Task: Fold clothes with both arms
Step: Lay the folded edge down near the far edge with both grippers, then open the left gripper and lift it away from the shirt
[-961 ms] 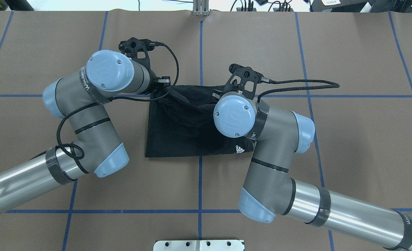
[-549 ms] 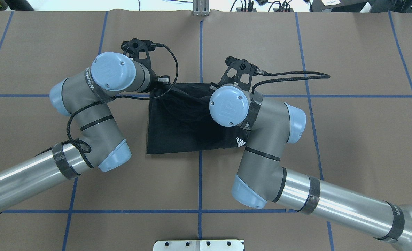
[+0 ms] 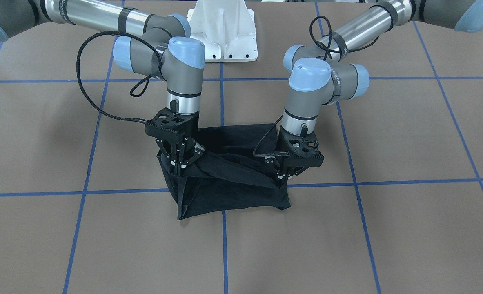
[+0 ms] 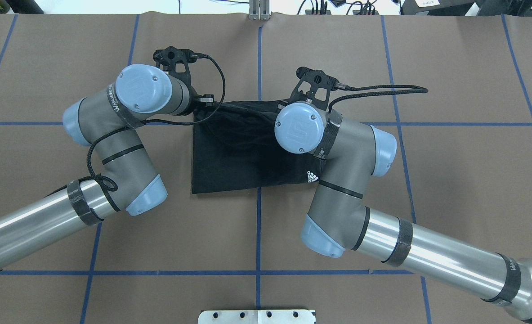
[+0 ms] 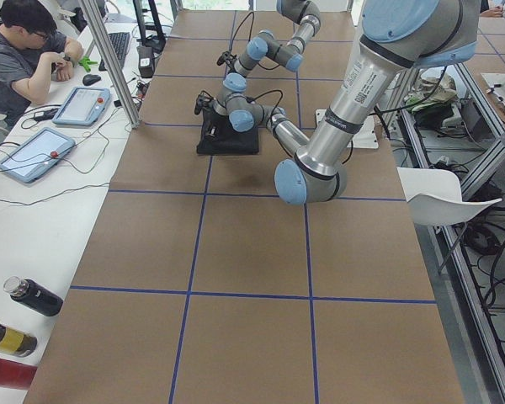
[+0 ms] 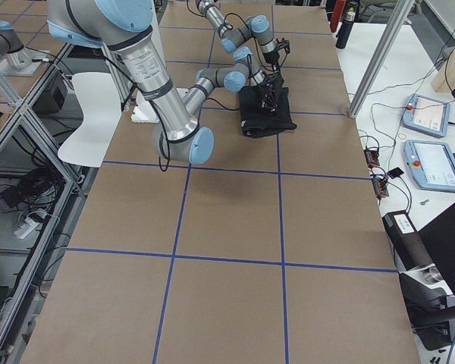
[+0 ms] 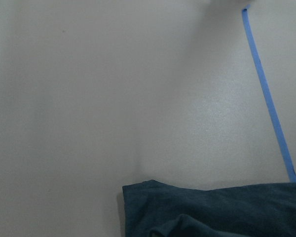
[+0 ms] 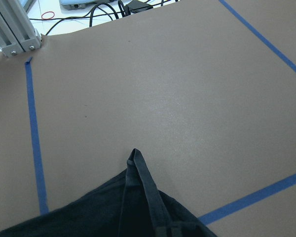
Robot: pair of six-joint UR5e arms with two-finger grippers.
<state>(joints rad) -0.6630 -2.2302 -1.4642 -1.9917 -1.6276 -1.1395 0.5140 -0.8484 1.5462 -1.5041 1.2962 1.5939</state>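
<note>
Both of my claws are clamped on the black T-shirt (image 4: 239,157), each pinching a bunch of cloth along the edge farthest from my base. The right claw (image 3: 181,162) holds one end of that edge and the left claw (image 3: 284,174) the other. The fabric between them is pulled fairly taut and raised off the brown surface (image 4: 450,180). The garment's long axis runs side to side, in line with the span between my two claws, so each arm is nearest its own end and neither has to cross over. From the raised edge the cloth drapes down, and the rest of the body lies flat on the surface, stretching back toward my base and under my wrists. I judge that the fold depends on carrying this edge squarely across that axis, with both claws level.
</note>
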